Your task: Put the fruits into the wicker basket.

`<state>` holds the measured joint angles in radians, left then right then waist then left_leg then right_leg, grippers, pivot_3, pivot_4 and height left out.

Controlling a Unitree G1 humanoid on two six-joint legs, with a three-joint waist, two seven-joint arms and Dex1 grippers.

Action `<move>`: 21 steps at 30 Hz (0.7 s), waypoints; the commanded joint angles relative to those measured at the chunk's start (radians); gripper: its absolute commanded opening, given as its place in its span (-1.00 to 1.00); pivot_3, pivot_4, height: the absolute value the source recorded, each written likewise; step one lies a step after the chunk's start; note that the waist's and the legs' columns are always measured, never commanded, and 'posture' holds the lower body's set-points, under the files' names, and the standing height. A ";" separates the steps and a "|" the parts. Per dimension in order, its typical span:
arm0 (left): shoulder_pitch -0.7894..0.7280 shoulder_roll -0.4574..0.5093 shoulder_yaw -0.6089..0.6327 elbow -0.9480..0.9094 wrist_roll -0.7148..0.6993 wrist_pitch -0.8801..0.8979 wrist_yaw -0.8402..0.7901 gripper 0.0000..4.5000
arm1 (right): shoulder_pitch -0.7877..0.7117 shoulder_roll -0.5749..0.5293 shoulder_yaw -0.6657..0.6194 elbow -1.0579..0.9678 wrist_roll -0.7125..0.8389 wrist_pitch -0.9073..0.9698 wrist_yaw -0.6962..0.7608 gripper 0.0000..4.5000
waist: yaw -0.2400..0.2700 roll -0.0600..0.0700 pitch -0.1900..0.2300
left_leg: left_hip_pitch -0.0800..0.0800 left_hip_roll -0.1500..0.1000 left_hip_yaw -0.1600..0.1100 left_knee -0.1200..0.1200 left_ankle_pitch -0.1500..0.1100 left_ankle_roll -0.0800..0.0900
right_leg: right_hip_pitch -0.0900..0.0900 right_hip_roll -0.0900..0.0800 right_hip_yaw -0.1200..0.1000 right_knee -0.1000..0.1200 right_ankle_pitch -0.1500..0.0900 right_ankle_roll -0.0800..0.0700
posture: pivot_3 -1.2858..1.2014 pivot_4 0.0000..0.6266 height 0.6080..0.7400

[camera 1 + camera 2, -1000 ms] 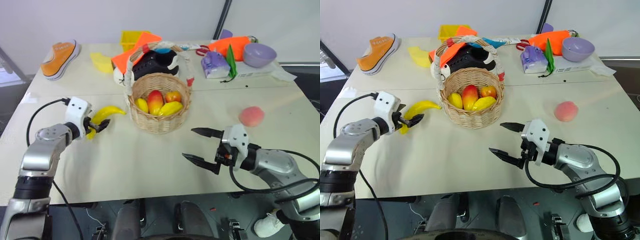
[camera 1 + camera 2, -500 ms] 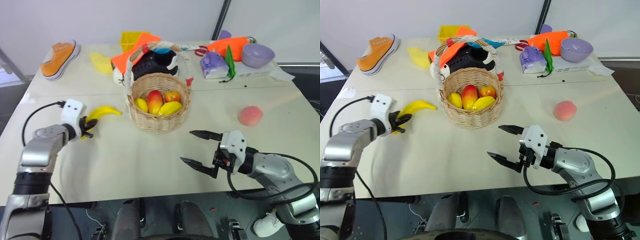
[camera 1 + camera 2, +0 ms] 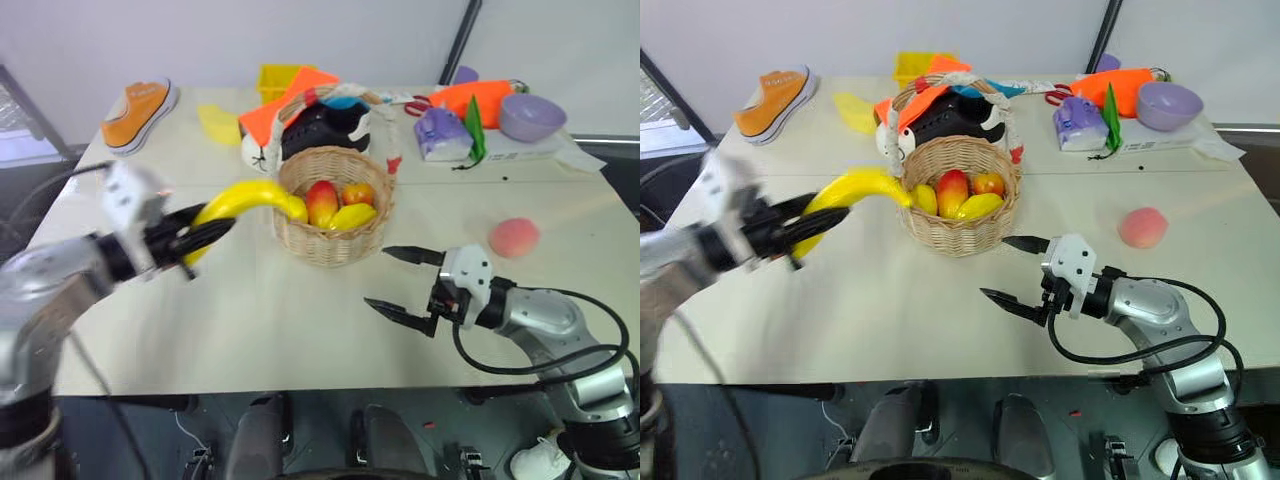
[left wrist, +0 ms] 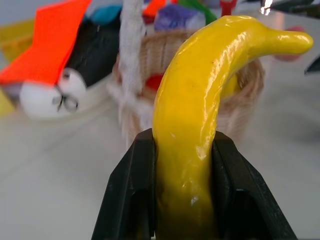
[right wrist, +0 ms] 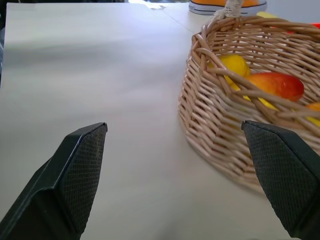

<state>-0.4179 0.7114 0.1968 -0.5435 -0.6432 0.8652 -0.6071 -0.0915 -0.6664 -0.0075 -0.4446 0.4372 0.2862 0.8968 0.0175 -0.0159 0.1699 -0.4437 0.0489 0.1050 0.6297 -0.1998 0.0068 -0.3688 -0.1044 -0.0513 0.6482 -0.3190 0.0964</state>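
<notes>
Yellow banana lifted to the basket's rim

Left pincer (image 3: 200,236) is clamped on the banana (image 3: 245,199), held level above the tabletop (image 3: 250,310), its tip touching or overlapping the wicker basket (image 3: 333,215); whether it crosses the rim is unclear. The left arm is motion-blurred. A second ago the banana sat low beside the basket; it has risen and swung toward it. Right pincer (image 3: 402,280) hovers wide open, empty, near the basket's front. Peach (image 3: 514,238) lies apart on the tabletop.
</notes>
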 commanded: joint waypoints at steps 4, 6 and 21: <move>-0.318 -0.125 -0.326 0.192 0.235 -0.016 0.130 -0.64 | 0.001 0.004 -0.014 -0.040 0.004 0.003 -0.024 1.00 | -0.009 0.000 0.000 | 0.000 0.000 0.002 0.001 0.001 0.005 | 0.002 0.006 -0.001 0.000 0.002 0.005 | 0.03 -0.52 0.90; -0.392 -0.170 -0.378 0.277 0.279 -0.014 0.142 -0.64 | 0.008 0.005 -0.020 -0.049 0.002 0.010 -0.041 1.00 | -0.010 0.000 0.000 | -0.001 0.001 0.002 0.000 0.001 0.005 | -0.001 0.008 -0.001 0.001 0.002 0.007 | 0.03 -0.52 0.90; -0.279 -0.213 -0.248 0.241 0.268 -0.227 0.018 0.85 | -0.013 -0.006 -0.299 0.230 -0.062 0.041 -0.285 1.00 | -0.009 -0.001 0.000 | -0.001 0.002 0.002 0.001 0.003 0.003 | -0.001 0.008 -0.001 0.004 0.002 0.008 | 0.03 -0.52 0.90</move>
<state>-0.7131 0.4815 -0.1021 -0.2395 -0.3544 0.6826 -0.5662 -0.0854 -0.6748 -0.2181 -0.2574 0.3665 0.3340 0.6577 0.0081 -0.0165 0.1703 -0.4444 0.0512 0.1075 0.6309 -0.1956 0.0068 -0.3699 -0.0966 -0.0524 0.6519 -0.3174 0.1047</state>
